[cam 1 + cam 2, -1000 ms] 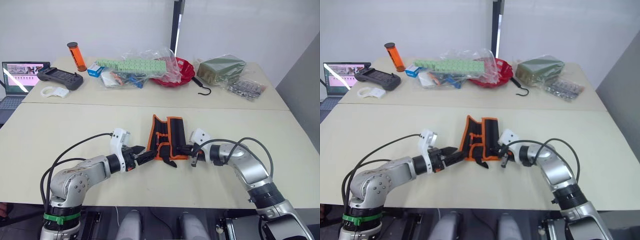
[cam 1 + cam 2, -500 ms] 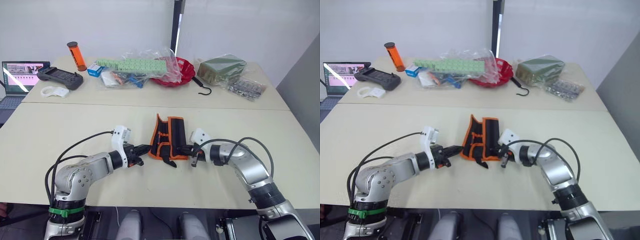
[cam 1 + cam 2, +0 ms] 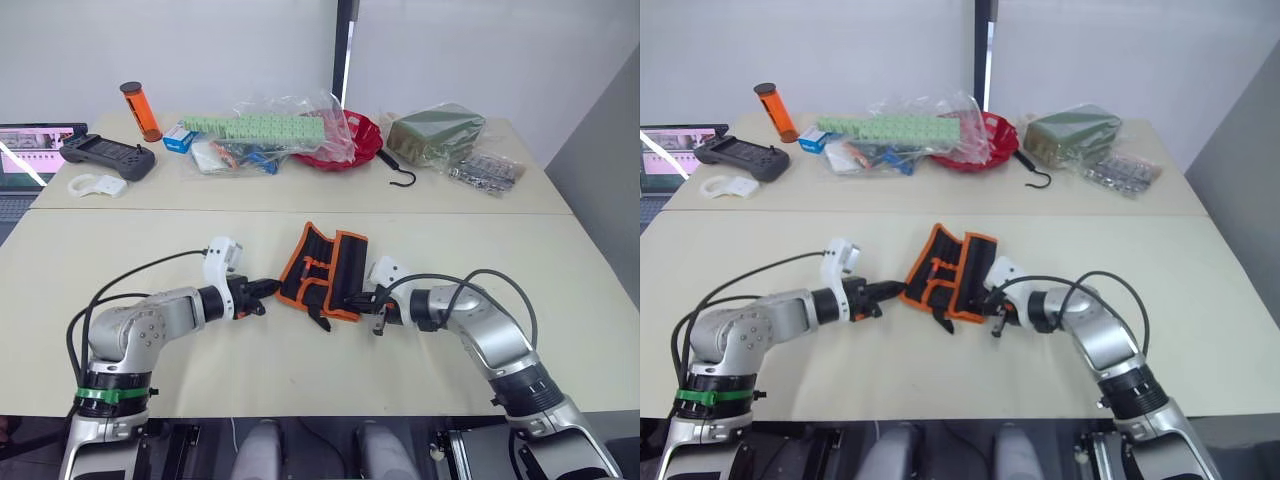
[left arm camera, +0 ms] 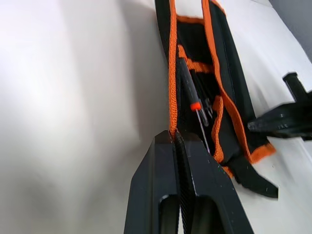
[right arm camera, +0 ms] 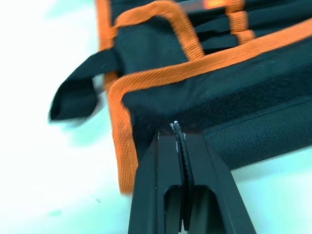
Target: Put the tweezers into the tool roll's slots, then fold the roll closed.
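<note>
On the far table (image 3: 300, 195), from the left, lie a laptop (image 3: 25, 160), a black controller (image 3: 107, 155) with a white ring (image 3: 95, 185) before it, an orange tube (image 3: 137, 111), a green strip in clear bags (image 3: 262, 130), a red bowl (image 3: 355, 140), a black hook (image 3: 397, 172), a green packet (image 3: 435, 132) and a bag of small parts (image 3: 485, 170), all well apart from the work. On the near table the left pincer (image 3: 268, 290) is clenched on the orange edge at the roll's left side; the left wrist view shows its tips pinching that edging. The roll (image 3: 322, 272) lies between the two arms, partly folded, its left flap raised and tilted so the inner face shows, with a black strap (image 3: 318, 318) trailing from its near edge. In the left wrist view slim dark tools (image 4: 195, 100), one with a red band, sit in the slots (image 4: 207, 97); whether these are the tweezers cannot be told. The right pincer (image 3: 362, 301) is clenched on the roll's right flap near its corner, tips buried in the black fabric beside the orange edging in the right wrist view. Cables loop from both wrists across the bare table.
</note>
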Motion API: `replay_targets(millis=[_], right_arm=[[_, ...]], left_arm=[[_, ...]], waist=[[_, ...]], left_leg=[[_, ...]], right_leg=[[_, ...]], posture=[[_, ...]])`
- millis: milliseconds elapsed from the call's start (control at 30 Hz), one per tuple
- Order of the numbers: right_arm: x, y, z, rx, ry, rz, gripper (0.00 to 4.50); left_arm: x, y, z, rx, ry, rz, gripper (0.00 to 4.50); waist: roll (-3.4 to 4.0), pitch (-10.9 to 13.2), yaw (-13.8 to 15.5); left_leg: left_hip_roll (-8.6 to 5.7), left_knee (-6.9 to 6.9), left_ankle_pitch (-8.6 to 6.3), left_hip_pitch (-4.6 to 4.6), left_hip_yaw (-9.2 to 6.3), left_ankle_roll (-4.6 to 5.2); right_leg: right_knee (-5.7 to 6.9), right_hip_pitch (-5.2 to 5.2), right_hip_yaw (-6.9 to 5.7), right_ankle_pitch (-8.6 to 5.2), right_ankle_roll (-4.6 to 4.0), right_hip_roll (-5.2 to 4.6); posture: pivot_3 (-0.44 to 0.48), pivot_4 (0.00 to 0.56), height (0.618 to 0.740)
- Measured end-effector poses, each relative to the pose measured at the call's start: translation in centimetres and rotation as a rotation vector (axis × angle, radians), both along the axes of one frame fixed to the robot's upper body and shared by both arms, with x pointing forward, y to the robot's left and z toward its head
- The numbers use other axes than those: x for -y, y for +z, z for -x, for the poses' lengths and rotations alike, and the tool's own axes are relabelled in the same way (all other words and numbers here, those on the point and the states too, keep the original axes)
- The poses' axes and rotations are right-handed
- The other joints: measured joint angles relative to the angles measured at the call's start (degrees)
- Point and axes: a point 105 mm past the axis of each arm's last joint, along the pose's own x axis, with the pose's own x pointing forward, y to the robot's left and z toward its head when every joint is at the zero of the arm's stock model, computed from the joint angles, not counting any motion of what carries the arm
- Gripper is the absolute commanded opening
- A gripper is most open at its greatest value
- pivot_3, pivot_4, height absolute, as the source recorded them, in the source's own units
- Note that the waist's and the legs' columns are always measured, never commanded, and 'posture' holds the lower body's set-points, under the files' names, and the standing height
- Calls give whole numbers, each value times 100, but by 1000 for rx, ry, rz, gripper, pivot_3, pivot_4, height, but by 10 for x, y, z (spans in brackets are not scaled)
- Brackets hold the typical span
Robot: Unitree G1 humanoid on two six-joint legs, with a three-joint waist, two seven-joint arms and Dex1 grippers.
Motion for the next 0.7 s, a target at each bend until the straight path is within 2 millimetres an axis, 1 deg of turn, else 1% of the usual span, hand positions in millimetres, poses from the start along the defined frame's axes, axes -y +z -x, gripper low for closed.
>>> replay_targets(millis=[100,267,333,467,533,700], right_arm=[[-2,2,-1,-5,-3,6,0],[-1,4,-1,1,-6,9,0],[-1,4,-2,7,-10,11,0],[-2,2,-3,10,-33,12,0],[-3,2,-3,11,-37,11,0],[-3,1,-2,17,-46,9,0]], left_arm=[[0,7,-6,26,-11,-6,44],[2,12,-9,45,-35,-15,44],[5,16,-10,56,-53,-13,44],[23,30,-4,94,-151,6,44],[32,34,-1,108,-195,18,44],[54,30,9,84,-286,42,44]], waist=[[0,1,-13],[0,2,-16],[0,2,-16],[-1,2,-14],[0,2,-18],[0,2,-23]], left_leg=[[-3,-8,0,-10,1,0],[-4,-13,6,-49,2,-6],[-4,-13,7,-51,2,-8],[-5,-12,9,-50,2,-9],[-4,-12,9,-49,2,-10],[-4,-12,10,-48,2,-9]], right_leg=[[-3,-12,0,0,1,-4],[11,-61,1,1,-1,-4],[16,-66,2,1,-1,-5],[21,-65,3,1,-1,-4],[25,-65,3,1,-1,-3],[27,-65,3,1,-1,-4]], posture=[[0,150,740],[0,150,740],[0,150,740],[0,150,740],[0,150,740],[0,150,740]])
